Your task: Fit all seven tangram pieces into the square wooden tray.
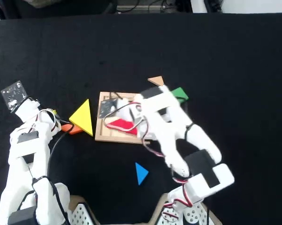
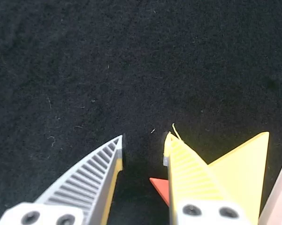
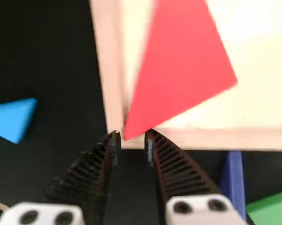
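- we see the left end effector [image 2: 144, 137] partly open over bare worktop [image 2: 84, 70] toward the left edge, with the yellow triangle [image 2: 239, 168] just beside it.
- the right end effector [image 3: 132, 135] is narrowly spread at the wooden tray [image 3: 108, 70] rim, its tips flanking a corner of the red triangle [image 3: 178, 70].
- the red triangle lies in the tray, mid-worktop.
- the blue triangle [image 1: 141, 172] lies apart, toward the near edge.

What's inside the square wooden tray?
A red triangle piece lies in the square wooden tray, one corner over its rim, bare wood beside it. The white right arm covers the rest; more pieces could hide there.
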Tool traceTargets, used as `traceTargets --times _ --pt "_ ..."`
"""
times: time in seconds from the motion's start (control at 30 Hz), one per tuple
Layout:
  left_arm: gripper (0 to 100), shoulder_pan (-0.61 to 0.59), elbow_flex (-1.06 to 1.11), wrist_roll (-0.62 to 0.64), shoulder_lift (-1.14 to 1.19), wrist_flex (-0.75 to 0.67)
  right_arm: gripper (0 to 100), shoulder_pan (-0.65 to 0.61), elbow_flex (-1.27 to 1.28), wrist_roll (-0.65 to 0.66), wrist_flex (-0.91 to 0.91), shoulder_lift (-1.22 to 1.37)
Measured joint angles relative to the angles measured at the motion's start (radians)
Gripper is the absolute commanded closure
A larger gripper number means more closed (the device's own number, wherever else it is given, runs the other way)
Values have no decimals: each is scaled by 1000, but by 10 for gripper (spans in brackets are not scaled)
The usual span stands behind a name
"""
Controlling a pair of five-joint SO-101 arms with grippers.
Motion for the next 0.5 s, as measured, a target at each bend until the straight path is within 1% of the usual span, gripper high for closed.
traceTargets --times 0.17,0.27,0.33,0.4,0.43,0.5 --pt "846 0 0 0 0 0 904 -74 0 -44 9 -44" --pt "846 0 0 0 0 0 905 -72 -6 -49 11 -97" --pt "846 0 0 0 0 0 906 -49 -38 -66 6 -132" --pt "846 0 0 0 0 0 908 -15 -66 -124 -46 -143" --pt "846 0 0 0 0 0 918 -5 -68 -175 -91 -143" --pt "846 0 0 0 0 0 980 -2 -68 -296 -186 -123"
